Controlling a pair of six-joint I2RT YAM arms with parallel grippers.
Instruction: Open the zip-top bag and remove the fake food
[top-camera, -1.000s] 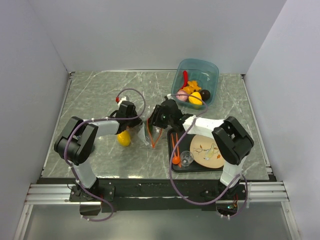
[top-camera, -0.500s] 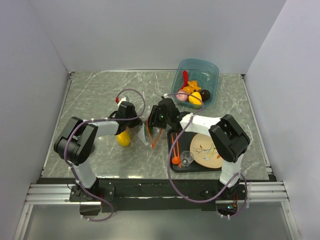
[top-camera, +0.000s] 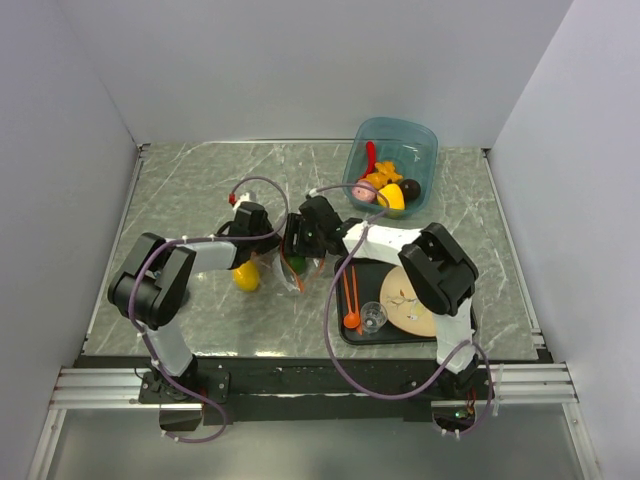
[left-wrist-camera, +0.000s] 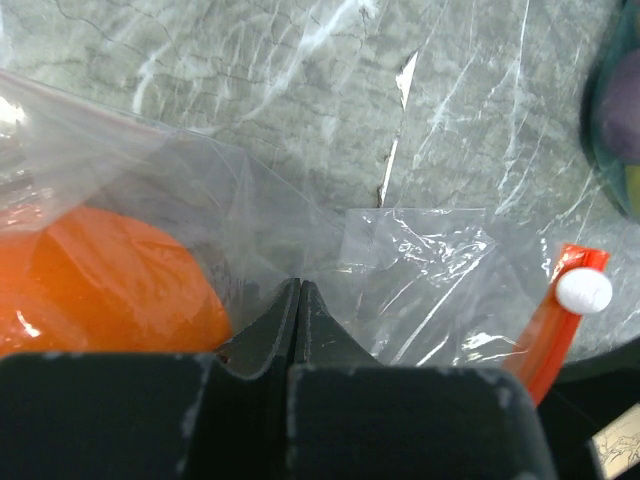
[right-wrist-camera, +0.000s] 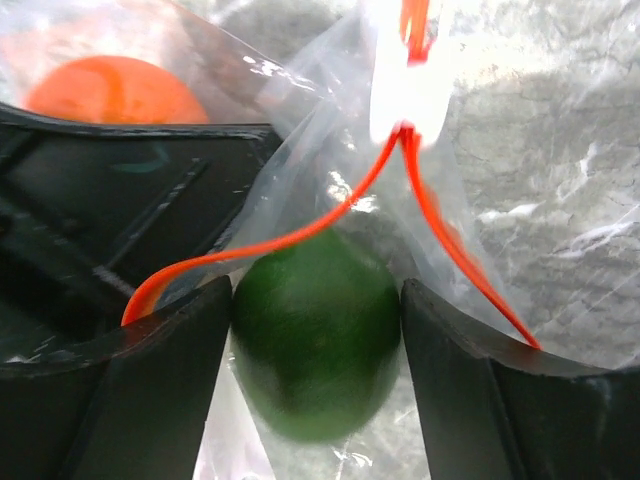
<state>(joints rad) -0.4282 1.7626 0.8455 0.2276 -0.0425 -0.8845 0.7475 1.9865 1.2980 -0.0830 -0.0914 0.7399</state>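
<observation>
Left gripper (left-wrist-camera: 300, 300): fingers pressed together, pinching a fold of the zip-top bag (left-wrist-camera: 410, 250) film, and the hold looks secure. Right gripper (right-wrist-camera: 317, 305): fingers spread, one at 9 o'clock and one at 3 o'clock of a green piece (right-wrist-camera: 315, 360), close against its sides. No squeeze is evident, and whether film lies between pads and piece cannot be told. In the top view the bag sits mid-table between the two wrists, floppy and bunched. Its zip strip (right-wrist-camera: 300, 238) is parted: two orange-red lines run apart below the white slider (left-wrist-camera: 583, 290), so the mouth reads as open and the opening step is judged done. Seen in the bag are the green piece and an orange piece (left-wrist-camera: 110, 285); more may be hidden under the arms. Outside it, a yellow lemon (top-camera: 246, 278) lies on the table (top-camera: 190, 190) at 8 o'clock of the bag, near it. Further fake food (top-camera: 385, 187) is heaped in the blue tub (top-camera: 428, 150) at 2 o'clock, well apart. Judgement: emptying is partly done. At least green and orange are left to come out, green first, with the right fingers placed for it.
</observation>
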